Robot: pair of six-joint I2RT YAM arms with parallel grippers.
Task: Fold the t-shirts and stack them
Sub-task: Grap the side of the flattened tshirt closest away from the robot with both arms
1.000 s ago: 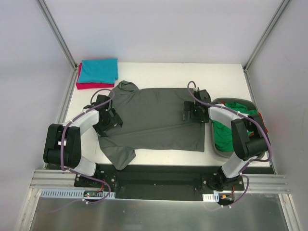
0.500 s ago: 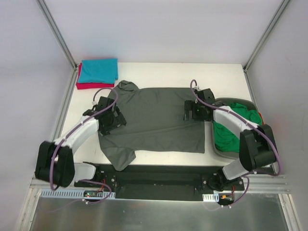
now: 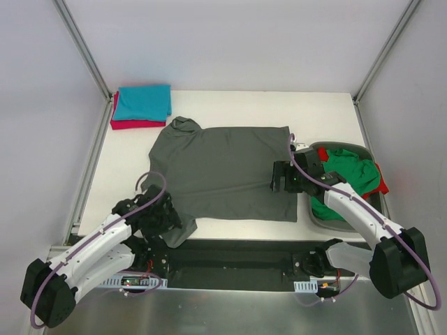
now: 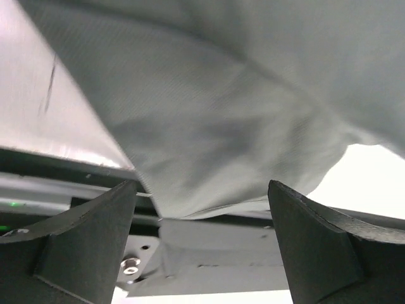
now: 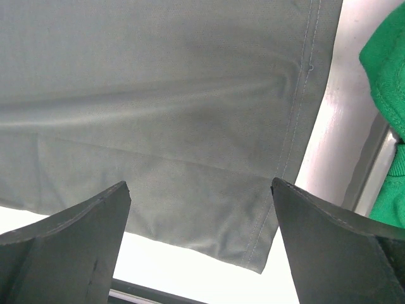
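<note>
Grey shirt [image 3: 223,164] is now met at its near edge by the drawn-back left hand [image 3: 166,219], with the right hand [image 3: 281,177] above its right edge, both open and empty, for folding.

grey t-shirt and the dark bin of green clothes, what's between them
A narrow strip of bare white table separates the grey t-shirt from the dark bin; the right wrist view shows it.

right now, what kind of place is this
Probably a lab test cell rather than a home: a white table boxed in by aluminium frame posts and blank white panels, with a grey t-shirt spread out and a bin of clothes beside it.
</note>
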